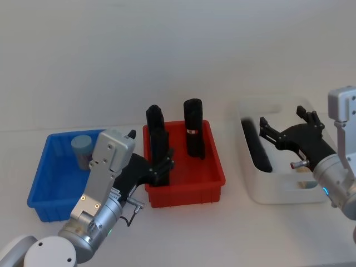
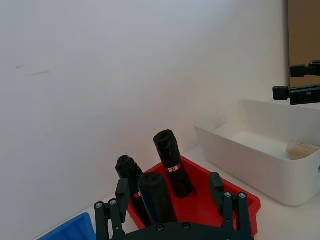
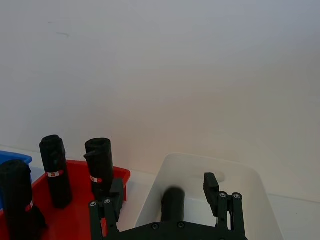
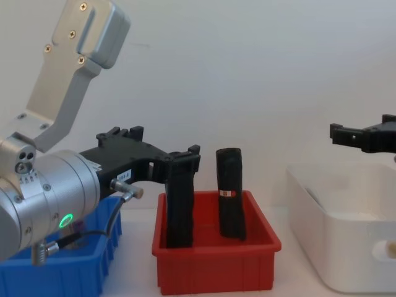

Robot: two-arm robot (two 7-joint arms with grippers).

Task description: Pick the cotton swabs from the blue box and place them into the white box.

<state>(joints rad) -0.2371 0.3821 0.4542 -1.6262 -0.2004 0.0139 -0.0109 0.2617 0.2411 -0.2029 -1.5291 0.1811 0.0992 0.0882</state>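
hovering with fingers apart, the left tool [image 1: 161, 167] has the blue box's [image 1: 50, 167] swab tub [image 1: 82, 151] outside its wrist view.

Both arms are silver-grey metal with screwed, angular wrist housings; each black left pincer [image 1: 161, 167] and right pincer [image 1: 283, 129] has ribbed fingers. A green light glows on the left wrist, with a thin black cable beneath.

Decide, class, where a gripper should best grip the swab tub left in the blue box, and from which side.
Probably from above, fingers closing across the round sides just under the lid: the swab tub stands upright in the blue box, whose walls block a side approach.
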